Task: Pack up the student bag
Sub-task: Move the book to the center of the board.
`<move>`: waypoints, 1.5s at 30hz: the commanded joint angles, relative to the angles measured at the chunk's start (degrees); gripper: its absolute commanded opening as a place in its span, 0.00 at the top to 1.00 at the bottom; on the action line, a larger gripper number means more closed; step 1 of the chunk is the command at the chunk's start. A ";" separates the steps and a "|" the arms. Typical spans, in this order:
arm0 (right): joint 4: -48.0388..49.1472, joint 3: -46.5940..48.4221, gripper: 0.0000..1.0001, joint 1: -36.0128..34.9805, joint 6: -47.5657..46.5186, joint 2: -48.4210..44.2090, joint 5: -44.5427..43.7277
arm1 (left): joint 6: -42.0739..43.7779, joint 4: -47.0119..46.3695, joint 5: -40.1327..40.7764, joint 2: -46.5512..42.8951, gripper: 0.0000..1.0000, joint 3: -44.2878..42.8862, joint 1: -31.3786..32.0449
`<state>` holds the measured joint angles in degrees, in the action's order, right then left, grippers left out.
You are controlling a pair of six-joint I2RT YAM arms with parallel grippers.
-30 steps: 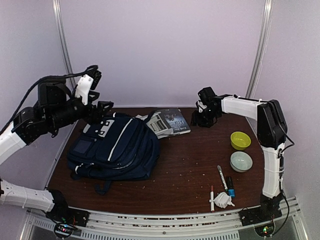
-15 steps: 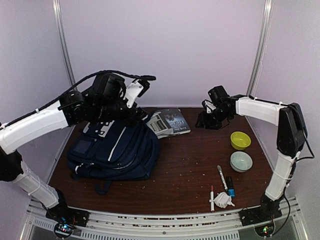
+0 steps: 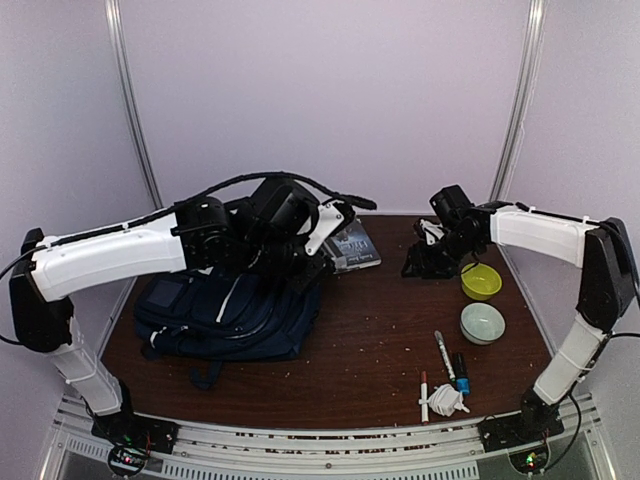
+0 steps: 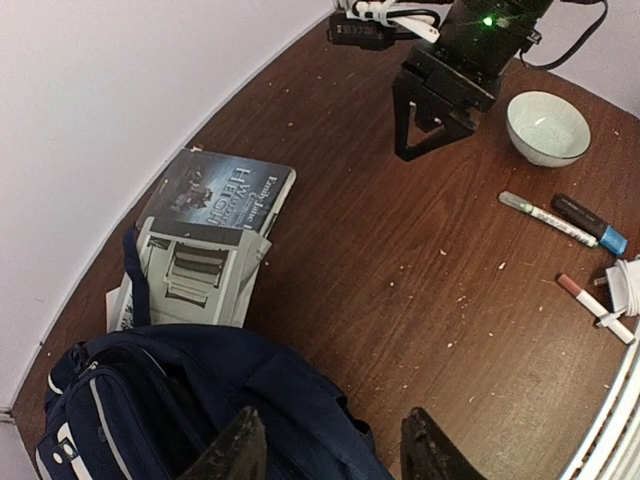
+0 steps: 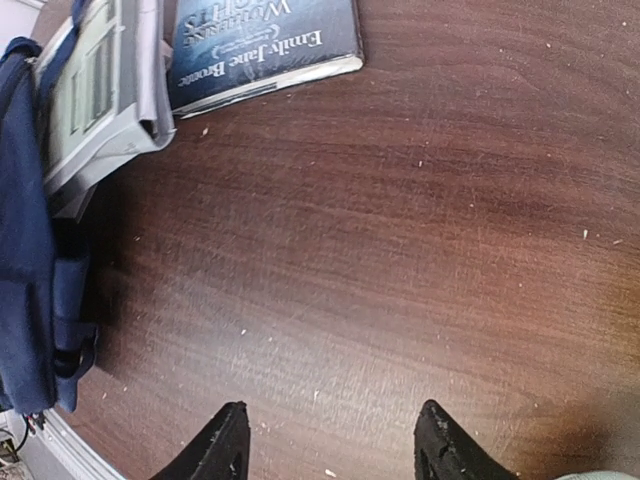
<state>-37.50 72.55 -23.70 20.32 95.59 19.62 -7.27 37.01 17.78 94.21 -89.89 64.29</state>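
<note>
The navy student bag [image 3: 225, 310] lies flat on the left of the table, its edge also in the left wrist view [image 4: 180, 410] and the right wrist view [image 5: 25, 220]. My left gripper [image 3: 315, 268] is open and empty, hovering over the bag's right edge [image 4: 330, 445]. My right gripper [image 3: 425, 262] is open and empty above bare table at the back right, also seen in its own view [image 5: 330, 440]. A dark blue book [image 3: 352, 243] and a grey-white book lie just behind the bag.
A yellow-green bowl [image 3: 481, 281] and a pale bowl [image 3: 483, 323] stand at the right. Markers [image 3: 444, 355], a blue-tipped marker [image 3: 461, 373] and a white cable bundle [image 3: 446, 399] lie at the front right. The back wall runs close behind.
My left arm has swung from the far left across to the bag's right edge. My right gripper has moved a little right and toward the front.
</note>
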 commanded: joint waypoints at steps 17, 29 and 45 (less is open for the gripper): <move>-4.30 -7.96 0.42 -2.23 -0.95 -10.21 0.63 | -7.43 1.24 3.45 -2.28 0.50 -1.17 7.93; -3.02 -1.06 0.42 -2.28 -1.11 -3.67 3.18 | -8.86 -4.13 9.44 6.55 0.49 -6.15 8.44; 4.37 6.18 0.43 4.28 1.47 2.41 1.89 | -20.18 -29.70 3.27 28.02 0.44 -13.27 -5.21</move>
<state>-36.84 74.72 -21.96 20.67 96.20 24.25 -23.31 14.85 22.83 119.87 -100.12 64.90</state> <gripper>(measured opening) 0.577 0.572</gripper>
